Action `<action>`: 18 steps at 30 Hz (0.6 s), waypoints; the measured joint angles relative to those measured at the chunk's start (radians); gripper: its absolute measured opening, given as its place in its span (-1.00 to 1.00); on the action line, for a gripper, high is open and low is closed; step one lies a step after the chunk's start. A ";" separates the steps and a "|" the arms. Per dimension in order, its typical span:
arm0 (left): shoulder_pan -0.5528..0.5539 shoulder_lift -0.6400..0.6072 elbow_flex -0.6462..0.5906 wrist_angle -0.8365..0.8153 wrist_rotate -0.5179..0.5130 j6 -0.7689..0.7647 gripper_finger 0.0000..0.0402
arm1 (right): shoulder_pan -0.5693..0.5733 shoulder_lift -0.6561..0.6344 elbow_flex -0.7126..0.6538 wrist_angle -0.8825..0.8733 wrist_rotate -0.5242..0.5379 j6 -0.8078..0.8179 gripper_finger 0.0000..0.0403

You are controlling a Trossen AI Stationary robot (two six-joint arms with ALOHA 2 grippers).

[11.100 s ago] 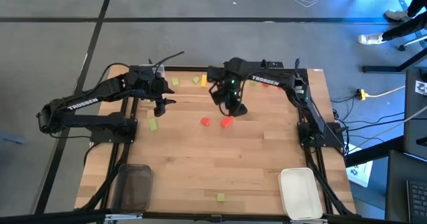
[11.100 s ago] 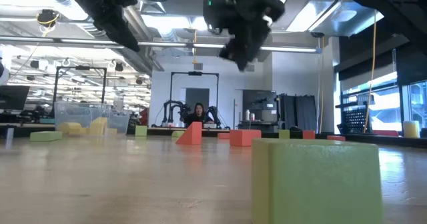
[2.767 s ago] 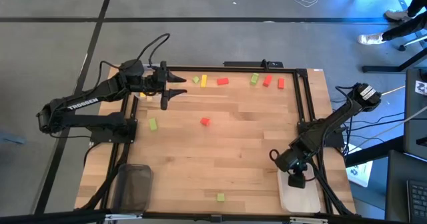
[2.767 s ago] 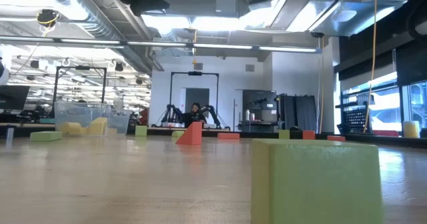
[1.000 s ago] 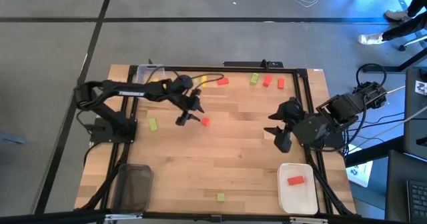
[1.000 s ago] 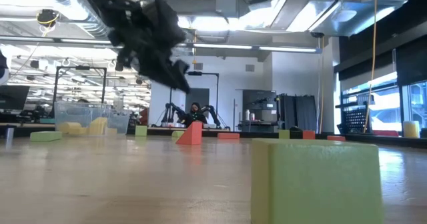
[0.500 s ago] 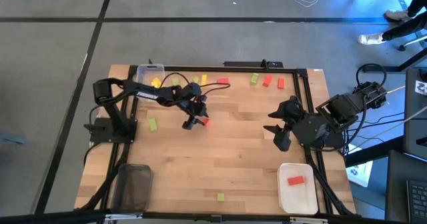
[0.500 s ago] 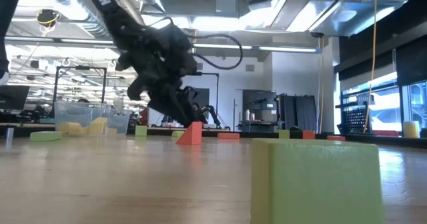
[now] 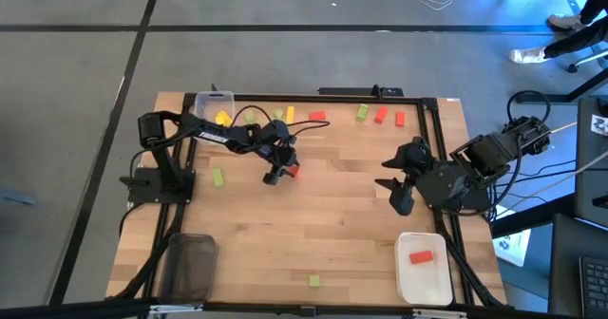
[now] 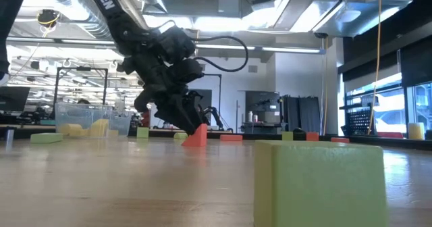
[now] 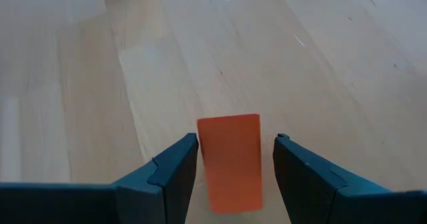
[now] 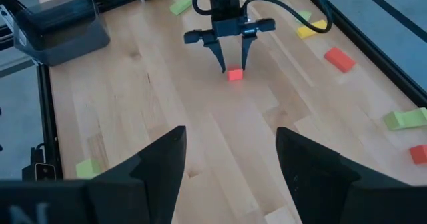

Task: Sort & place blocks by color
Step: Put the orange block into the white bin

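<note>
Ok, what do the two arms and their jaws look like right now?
Both arms are dark, jointed links. The left arm has white lettering and a looping black cable. Its gripper has dark teal, wedge-shaped jaws. The right gripper has matching dark, wedge-shaped jaws.

Pale wood-plank table top (image 9: 323, 224) w/ black metal frame sits on grey concrete floor (image 9: 285, 53) marked w/ dark lines. Cables run along floor at the right (image 9: 532, 134). Low view: big open lab, exposed silver ducts (image 10: 61, 11) & striplights (image 10: 223, 24) overhead, dark doorway (image 10: 199, 98) at back, tall windows (image 10: 378, 98) on right.
</note>
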 joint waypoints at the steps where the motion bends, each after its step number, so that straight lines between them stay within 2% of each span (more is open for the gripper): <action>1: 0.000 0.003 0.000 0.001 0.000 0.000 -0.08 | 0.000 0.000 0.000 0.000 0.000 0.000 0.16; 13: 0.001 0.075 0.001 0.023 -0.021 -0.023 -0.09 | 0.000 0.000 0.000 0.006 0.000 0.001 0.16; 18: 0.001 0.076 0.001 0.027 -0.033 -0.084 -0.32 | 0.000 0.000 0.000 0.011 0.000 0.001 0.16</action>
